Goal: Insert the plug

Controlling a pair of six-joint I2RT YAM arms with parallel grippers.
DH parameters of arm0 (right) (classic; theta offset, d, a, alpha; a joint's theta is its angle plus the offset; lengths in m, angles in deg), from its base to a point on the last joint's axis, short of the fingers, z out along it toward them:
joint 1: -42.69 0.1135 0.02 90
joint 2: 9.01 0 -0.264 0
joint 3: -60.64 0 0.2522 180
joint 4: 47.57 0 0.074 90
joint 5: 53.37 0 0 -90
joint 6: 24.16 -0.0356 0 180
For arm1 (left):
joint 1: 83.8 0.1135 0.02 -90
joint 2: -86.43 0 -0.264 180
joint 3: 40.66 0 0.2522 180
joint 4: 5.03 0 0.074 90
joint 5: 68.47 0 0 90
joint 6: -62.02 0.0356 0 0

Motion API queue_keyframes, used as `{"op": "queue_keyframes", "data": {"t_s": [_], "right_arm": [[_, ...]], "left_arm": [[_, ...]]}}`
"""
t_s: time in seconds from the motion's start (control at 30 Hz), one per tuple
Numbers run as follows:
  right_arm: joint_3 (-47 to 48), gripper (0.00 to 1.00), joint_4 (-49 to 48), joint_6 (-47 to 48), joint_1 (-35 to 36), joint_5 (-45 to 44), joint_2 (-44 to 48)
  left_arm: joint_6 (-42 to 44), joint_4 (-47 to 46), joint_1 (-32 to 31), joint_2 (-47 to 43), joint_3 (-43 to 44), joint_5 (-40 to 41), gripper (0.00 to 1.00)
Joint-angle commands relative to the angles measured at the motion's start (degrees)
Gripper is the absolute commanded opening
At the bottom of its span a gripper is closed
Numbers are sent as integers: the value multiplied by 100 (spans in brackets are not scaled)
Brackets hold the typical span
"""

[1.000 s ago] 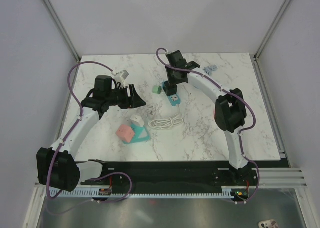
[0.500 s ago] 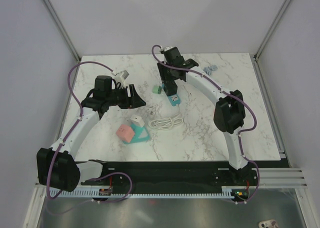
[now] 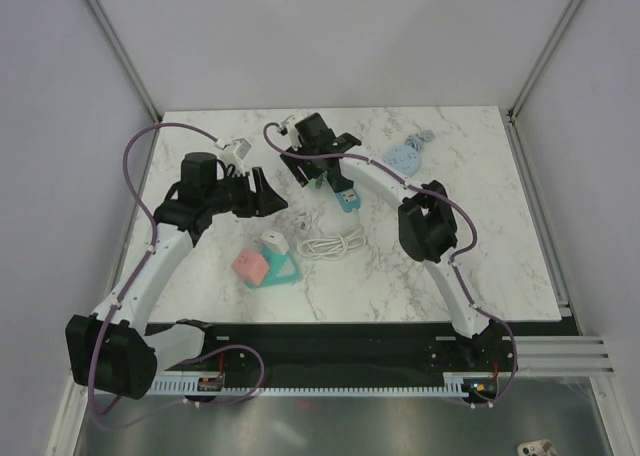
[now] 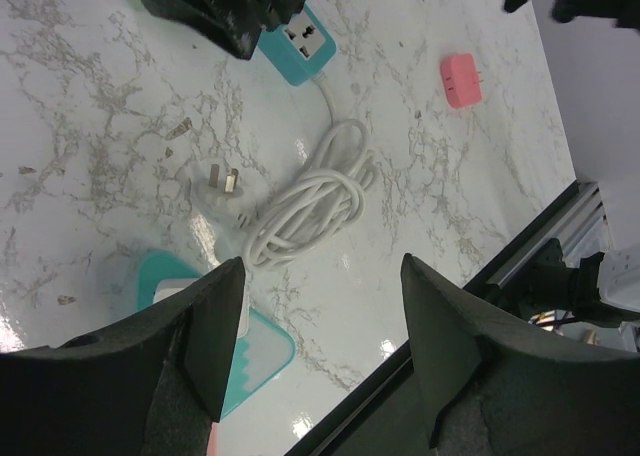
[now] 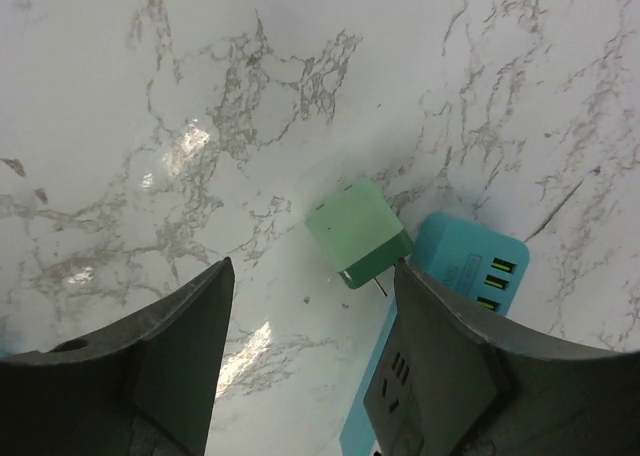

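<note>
A teal power strip lies mid-table, its socket face up. Its white cable is coiled, and the white three-pin plug lies loose on the marble with its pins up. A green cube plug rests beside the strip's end, prongs toward it. My right gripper hovers open above the green plug, holding nothing. In the top view that gripper hides most of the green plug. My left gripper is open and empty, left of the cable.
A teal tray holds a pink adapter and a white adapter near the front left. Another pink two-pin adapter lies beyond the cable. A pale blue part sits at the back right.
My right gripper has opened and swung left from over the power strip to above the green plug. The left arm has shifted only slightly.
</note>
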Motion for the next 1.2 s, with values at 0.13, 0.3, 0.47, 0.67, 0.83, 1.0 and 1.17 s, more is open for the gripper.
{"op": "queue_keyframes", "data": {"t_s": [0.13, 0.3, 0.47, 0.67, 0.83, 1.0, 1.17], "right_arm": [[647, 76, -35, 774, -35, 17, -819], [736, 79, -70, 924, -71, -142, -1048], [595, 76, -53, 836, -167, 94, -1057], [428, 67, -9, 828, -176, 341, -1022], [446, 59, 202, 459, -159, 1061, -917], [-228, 57, 202, -93, 96, 861, -558], [-355, 57, 333, -753, 175, 659, -407]], "left_arm": [[83, -220, 56, -532, -75, 459, 70], [75, -246, 74, -550, -84, 503, 70], [57, -272, 109, -524, -93, 485, 70], [22, -307, 144, -497, -110, 424, 70], [13, -308, 161, -489, -110, 415, 70], [-22, -343, 205, -497, -119, 354, 70], [-40, -369, 214, -524, -128, 309, 70]]}}
